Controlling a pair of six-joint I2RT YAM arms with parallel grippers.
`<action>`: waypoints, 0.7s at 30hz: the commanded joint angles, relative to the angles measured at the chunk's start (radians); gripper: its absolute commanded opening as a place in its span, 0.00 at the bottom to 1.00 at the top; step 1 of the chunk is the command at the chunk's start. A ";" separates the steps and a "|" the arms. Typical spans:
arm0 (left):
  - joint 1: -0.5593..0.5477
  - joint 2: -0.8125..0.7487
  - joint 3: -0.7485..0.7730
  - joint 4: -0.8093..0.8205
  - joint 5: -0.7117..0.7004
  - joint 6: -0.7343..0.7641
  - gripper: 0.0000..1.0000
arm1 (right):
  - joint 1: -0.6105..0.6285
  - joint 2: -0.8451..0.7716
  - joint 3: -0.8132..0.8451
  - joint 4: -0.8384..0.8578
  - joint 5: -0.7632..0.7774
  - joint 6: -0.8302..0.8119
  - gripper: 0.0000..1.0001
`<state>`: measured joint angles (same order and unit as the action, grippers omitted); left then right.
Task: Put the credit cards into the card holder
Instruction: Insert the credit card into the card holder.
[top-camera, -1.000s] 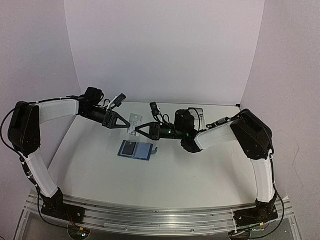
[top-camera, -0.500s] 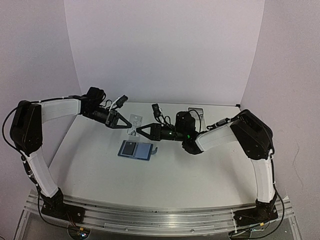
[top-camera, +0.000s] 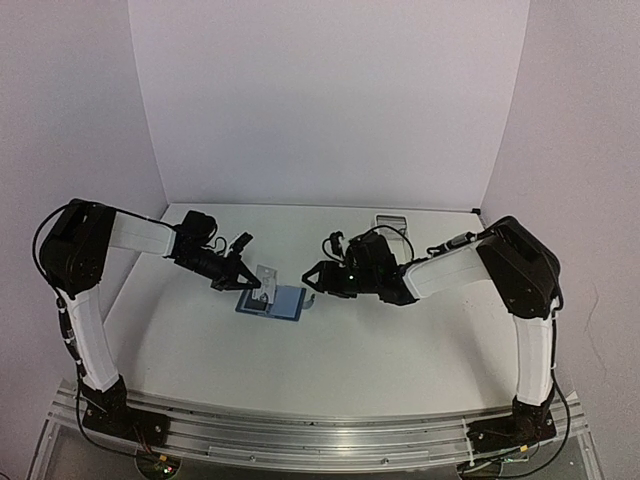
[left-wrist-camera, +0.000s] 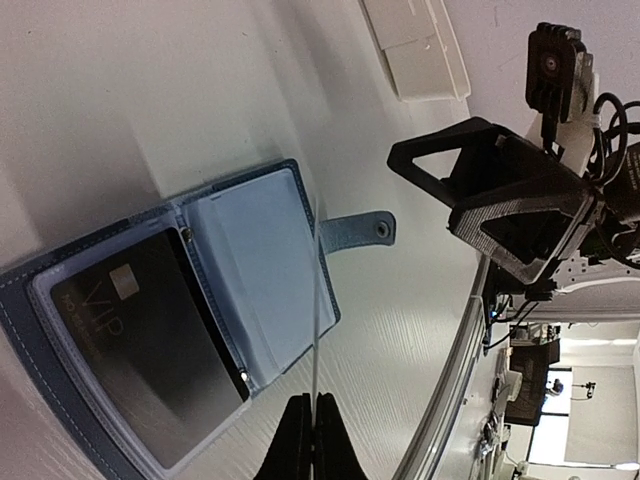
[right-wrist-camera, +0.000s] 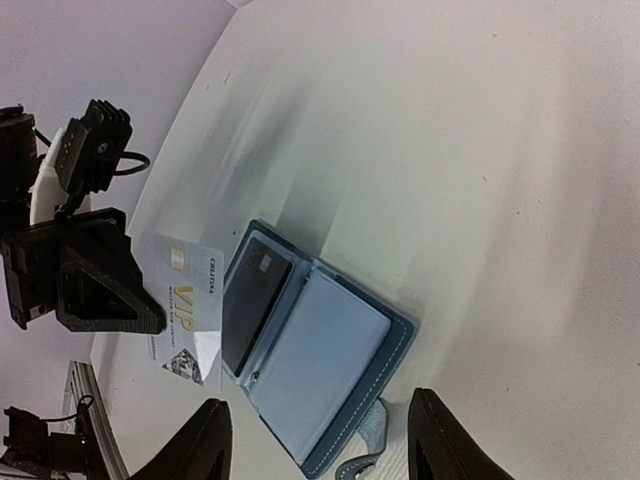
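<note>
On the white table (top-camera: 350, 340) lies one blue wallet (top-camera: 285, 302), spread open near the middle, its snap tab (left-wrist-camera: 355, 230) sticking out flat on the side nearer the right arm. Two cards show. One dark card (left-wrist-camera: 150, 340) sits in the wallet's left-hand pocket; the other pocket shows only pale blue lining. The second card (right-wrist-camera: 185, 300), pale-faced with "VIP" print, stands on edge over the wallet's left side, pinched in the left gripper (top-camera: 252, 284); whether it touches the wallet cannot be told. One white tray (top-camera: 392, 222) rests well apart at the back.

Both arms stretch low and inward from raised elbows, and the grippers face each other across the wallet. The right gripper (top-camera: 312, 283) hovers just beside the tab with its fingers (right-wrist-camera: 215, 440) partly open and holding nothing.
</note>
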<state>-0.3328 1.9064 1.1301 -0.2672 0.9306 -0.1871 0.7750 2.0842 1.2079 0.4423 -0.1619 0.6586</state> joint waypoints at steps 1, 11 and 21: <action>0.001 0.043 -0.006 0.134 -0.013 -0.031 0.00 | 0.008 0.054 0.032 -0.042 0.012 0.037 0.56; 0.017 0.094 -0.018 0.153 -0.039 0.077 0.00 | 0.018 0.133 0.051 -0.040 -0.041 0.037 0.51; 0.015 0.116 -0.055 0.162 0.010 0.029 0.00 | 0.018 0.154 0.060 -0.040 -0.058 0.070 0.43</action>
<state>-0.3202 2.0018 1.1023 -0.1425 0.9047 -0.1322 0.7879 2.2093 1.2526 0.4286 -0.2024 0.7090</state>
